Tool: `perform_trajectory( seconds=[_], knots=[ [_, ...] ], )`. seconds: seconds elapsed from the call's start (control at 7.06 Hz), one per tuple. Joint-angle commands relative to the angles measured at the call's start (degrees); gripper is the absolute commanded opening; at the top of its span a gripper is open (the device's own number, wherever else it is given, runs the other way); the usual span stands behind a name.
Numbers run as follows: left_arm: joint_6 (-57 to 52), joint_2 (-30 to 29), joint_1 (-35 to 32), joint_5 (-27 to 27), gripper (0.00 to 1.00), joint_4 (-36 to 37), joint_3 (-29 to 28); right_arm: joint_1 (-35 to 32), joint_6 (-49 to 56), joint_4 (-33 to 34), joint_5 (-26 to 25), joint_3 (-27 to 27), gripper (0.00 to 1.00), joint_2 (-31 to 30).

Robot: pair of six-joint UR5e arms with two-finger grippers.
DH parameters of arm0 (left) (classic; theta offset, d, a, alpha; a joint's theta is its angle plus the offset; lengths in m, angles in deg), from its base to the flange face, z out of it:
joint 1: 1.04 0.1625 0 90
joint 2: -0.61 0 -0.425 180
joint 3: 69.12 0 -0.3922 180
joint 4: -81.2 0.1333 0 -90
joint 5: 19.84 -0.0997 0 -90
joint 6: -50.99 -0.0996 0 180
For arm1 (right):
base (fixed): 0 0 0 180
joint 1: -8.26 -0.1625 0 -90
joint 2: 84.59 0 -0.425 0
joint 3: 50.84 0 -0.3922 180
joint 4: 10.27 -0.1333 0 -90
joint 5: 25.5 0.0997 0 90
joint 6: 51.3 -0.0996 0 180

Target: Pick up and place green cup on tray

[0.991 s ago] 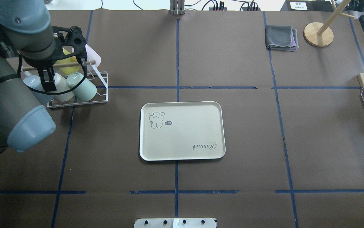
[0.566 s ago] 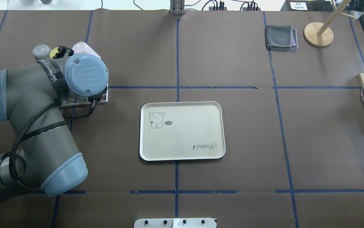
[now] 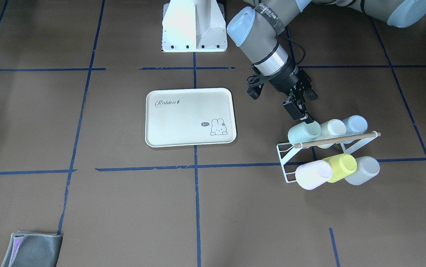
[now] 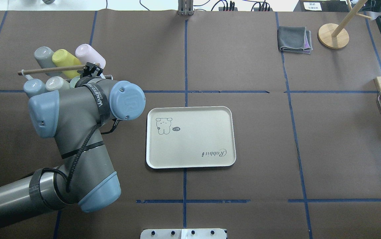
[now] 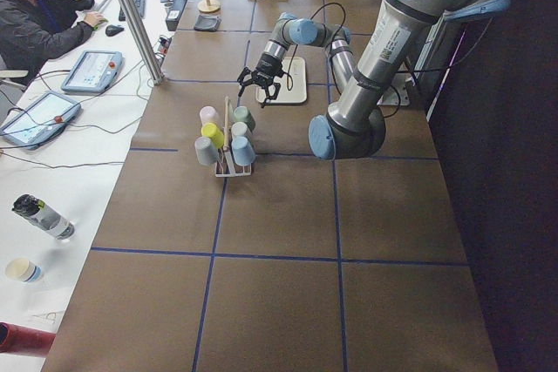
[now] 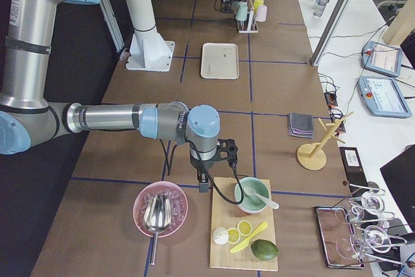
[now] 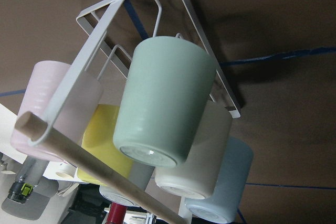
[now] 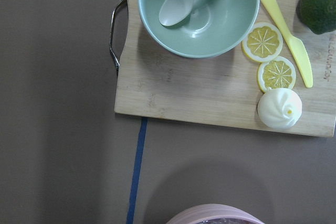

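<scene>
The green cup (image 3: 303,132) hangs upside down, tilted, on a white wire rack (image 3: 285,155), at the end of the row nearest the tray. It fills the left wrist view (image 7: 163,98), bottom toward the camera. My left gripper (image 3: 306,119) hangs just above the cup's robot-side end; it looks open and holds nothing. The cream tray (image 3: 190,116) with the "Rabbit" script lies empty at the table's middle (image 4: 190,137). My right gripper (image 6: 202,183) is far off by a cutting board; it is open.
The rack also holds cream (image 3: 332,128), pale blue (image 3: 355,124), pink (image 3: 313,174), yellow-green (image 3: 340,167) and grey (image 3: 363,170) cups under a wooden rod (image 3: 339,139). A wooden board (image 8: 220,93) carries a green bowl (image 8: 199,11), lemon slices and an avocado.
My left arm has swung round: its wrist has moved from over the rack to the rack's tray side, with the gripper now pointing at the green cup. The cups have not moved.
</scene>
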Motion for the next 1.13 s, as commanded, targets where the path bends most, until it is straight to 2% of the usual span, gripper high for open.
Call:
perform_trajectory(
  seconds=[0.0,0.28,0.99],
  knots=[
    [0.1,-1.5,0.3,-0.4,1.0,-0.6,-3.5,0.0,0.0,0.0,0.0,-0.3,1.0,-0.2],
    [0.4,-1.6,0.3,-1.0,1.0,-0.6,-5.4,0.0,0.1,0.0,0.0,-0.8,1.0,-0.2],
    [1.2,-1.6,0.8,-1.9,1.0,-8.2,-12.5,0.0,0.2,0.0,0.0,-1.4,1.0,-0.2]
  ],
)
